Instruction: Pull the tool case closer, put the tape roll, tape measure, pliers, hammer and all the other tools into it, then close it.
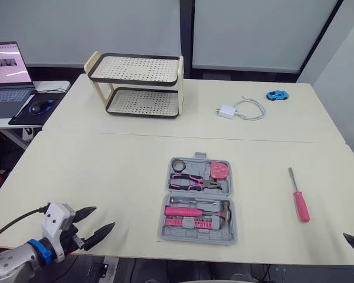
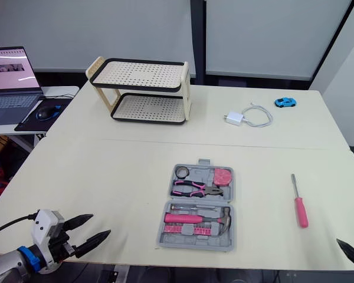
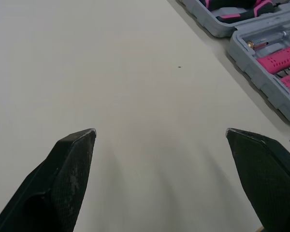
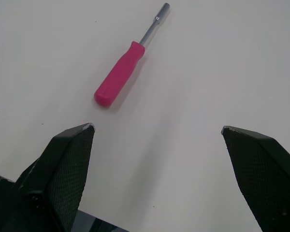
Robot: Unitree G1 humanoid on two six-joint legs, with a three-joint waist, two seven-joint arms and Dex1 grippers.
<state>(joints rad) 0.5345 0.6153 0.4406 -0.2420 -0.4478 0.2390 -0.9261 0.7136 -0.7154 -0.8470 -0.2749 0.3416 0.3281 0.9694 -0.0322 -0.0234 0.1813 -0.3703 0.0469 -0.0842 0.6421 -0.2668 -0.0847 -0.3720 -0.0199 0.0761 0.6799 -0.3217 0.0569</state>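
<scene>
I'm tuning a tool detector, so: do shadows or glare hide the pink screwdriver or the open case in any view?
Right wrist view: screwdriver evenly lit, thin shadow beside it. Left eye view: tool case evenly lit, without glare. Left wrist view: faint shadows by the left hand fall short of the tool case.

Laptop (image 1: 6,66) cut off at edge; tool case (image 3: 261,79) cropped in left wrist view

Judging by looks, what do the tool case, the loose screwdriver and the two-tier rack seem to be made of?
Tool case: grey matt plastic, by its moulded compartments. Screwdriver: glossy pink plastic handle, shiny bare-metal shaft. Two-tier rack: perforated cream trays with black rims, probably painted metal; pale side frame, perhaps wood.
</scene>
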